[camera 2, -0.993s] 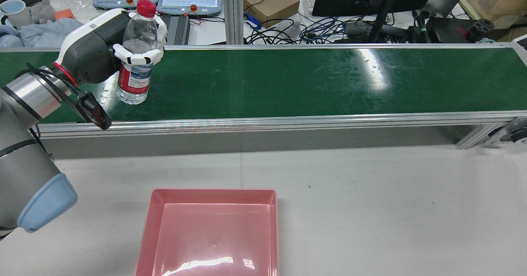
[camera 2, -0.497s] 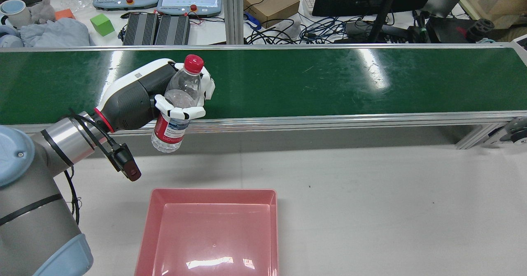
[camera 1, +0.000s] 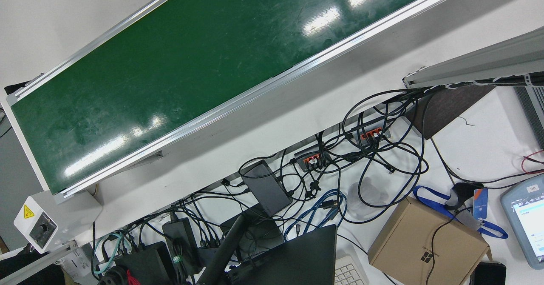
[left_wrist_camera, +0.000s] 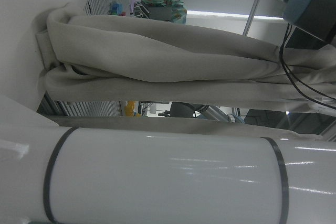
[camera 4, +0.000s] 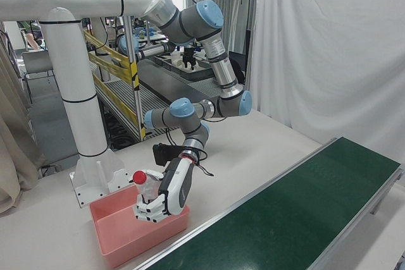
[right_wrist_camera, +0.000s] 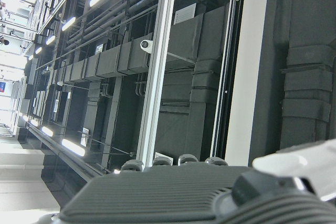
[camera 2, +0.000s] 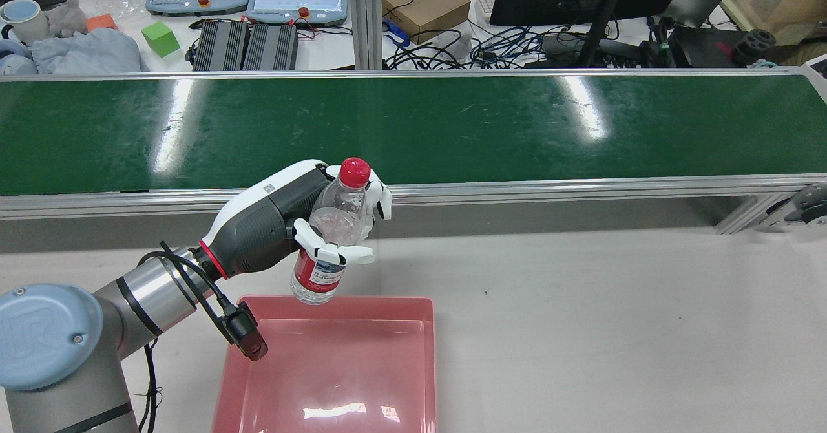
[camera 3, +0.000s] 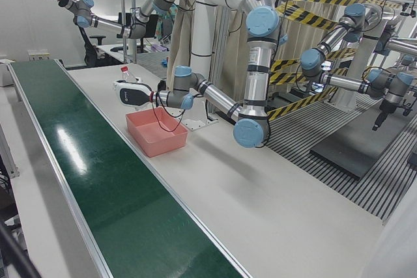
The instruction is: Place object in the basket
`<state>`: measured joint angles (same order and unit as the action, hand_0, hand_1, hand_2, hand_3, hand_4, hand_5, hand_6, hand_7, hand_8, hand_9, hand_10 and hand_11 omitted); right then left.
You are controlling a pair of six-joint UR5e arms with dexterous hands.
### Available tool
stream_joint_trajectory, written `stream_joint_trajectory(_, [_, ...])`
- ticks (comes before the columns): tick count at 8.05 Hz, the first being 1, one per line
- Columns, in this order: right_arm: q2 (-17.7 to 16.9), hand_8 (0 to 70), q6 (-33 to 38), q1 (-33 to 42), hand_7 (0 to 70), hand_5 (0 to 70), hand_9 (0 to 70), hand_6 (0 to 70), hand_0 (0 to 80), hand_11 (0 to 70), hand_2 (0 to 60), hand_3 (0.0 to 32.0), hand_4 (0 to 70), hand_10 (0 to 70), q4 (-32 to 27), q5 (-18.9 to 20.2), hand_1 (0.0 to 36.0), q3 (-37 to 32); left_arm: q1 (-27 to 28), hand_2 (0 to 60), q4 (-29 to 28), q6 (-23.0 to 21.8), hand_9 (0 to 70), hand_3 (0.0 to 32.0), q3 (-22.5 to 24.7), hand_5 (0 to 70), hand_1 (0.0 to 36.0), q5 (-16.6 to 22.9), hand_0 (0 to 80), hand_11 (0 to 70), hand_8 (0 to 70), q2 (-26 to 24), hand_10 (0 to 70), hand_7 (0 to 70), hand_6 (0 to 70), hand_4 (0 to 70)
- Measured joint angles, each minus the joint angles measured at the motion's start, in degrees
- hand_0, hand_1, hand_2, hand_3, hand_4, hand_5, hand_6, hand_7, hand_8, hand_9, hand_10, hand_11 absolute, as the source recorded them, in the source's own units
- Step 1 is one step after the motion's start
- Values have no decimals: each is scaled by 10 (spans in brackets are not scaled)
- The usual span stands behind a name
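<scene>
**Now holding a bottle over the basket's far edge**

Stretching across the far side, the green conveyor belt (camera 2: 452, 129) is lying bare. Nearer, the pink basket (camera 2: 226, 368) is sitting on the white table (camera 2: 614, 329). Over the basket's far-left rim, the left hand (camera 2: 303, 226) is gripping a water bottle (camera 2: 329, 239), fingers wrapping its middle, red cap tilting up and right. The right hand is wide open.

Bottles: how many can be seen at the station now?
1. The bottle is held by the left hand, nearly upright, just above the far rim of the pink basket. None stands on the green belt.
</scene>
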<state>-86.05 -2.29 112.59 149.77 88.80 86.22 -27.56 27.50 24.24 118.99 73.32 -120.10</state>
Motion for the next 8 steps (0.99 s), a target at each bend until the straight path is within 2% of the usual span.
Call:
stream_joint_trajectory(1, [0, 0, 0, 0, 0, 0, 0, 0, 0, 0, 0, 0, 0, 0, 0, 0, 0, 0, 9, 22, -4, 0, 654, 0, 4, 552, 148, -9, 593, 563, 508, 1, 395, 375, 324, 365])
stream_joint_trajectory(2, [0, 0, 0, 0, 0, 0, 0, 0, 0, 0, 0, 0, 0, 0, 0, 0, 0, 0, 13, 0, -15, 0, 486, 0, 6, 412, 94, -13, 560, 453, 375, 5, 310, 265, 191, 295])
stream_joint_trajectory(3, [0, 0, 0, 0, 0, 0, 0, 0, 0, 0, 0, 0, 0, 0, 0, 0, 0, 0, 14, 0, -34, -2, 247, 0, 11, 300, 23, -15, 532, 308, 194, 21, 207, 122, 80, 162])
stream_joint_trajectory(4, [0, 0, 0, 0, 0, 0, 0, 0, 0, 0, 0, 0, 0, 0, 0, 0, 0, 0, 16, 0, -59, -3, 172, 0, 22, 282, 4, -16, 539, 268, 143, 49, 178, 66, 49, 126])
stream_joint_trajectory(6, [0, 0, 0, 0, 0, 0, 0, 0, 0, 0, 0, 0, 0, 0, 0, 0, 0, 0, 13, 0, -85, -4, 140, 0, 46, 278, 10, -17, 539, 200, 123, 90, 132, 10, 31, 135])
stream_joint_trajectory(7, [0, 0, 0, 0, 0, 0, 0, 0, 0, 0, 0, 0, 0, 0, 0, 0, 0, -1, 11, 0, -88, -3, 98, 0, 52, 227, 0, -17, 478, 123, 84, 97, 82, 0, 6, 87])
stream_joint_trajectory(8, [0, 0, 0, 0, 0, 0, 0, 0, 0, 0, 0, 0, 0, 0, 0, 0, 0, -1, 10, 0, -90, -2, 71, 0, 55, 192, 0, -17, 448, 89, 60, 100, 60, 0, 0, 79])
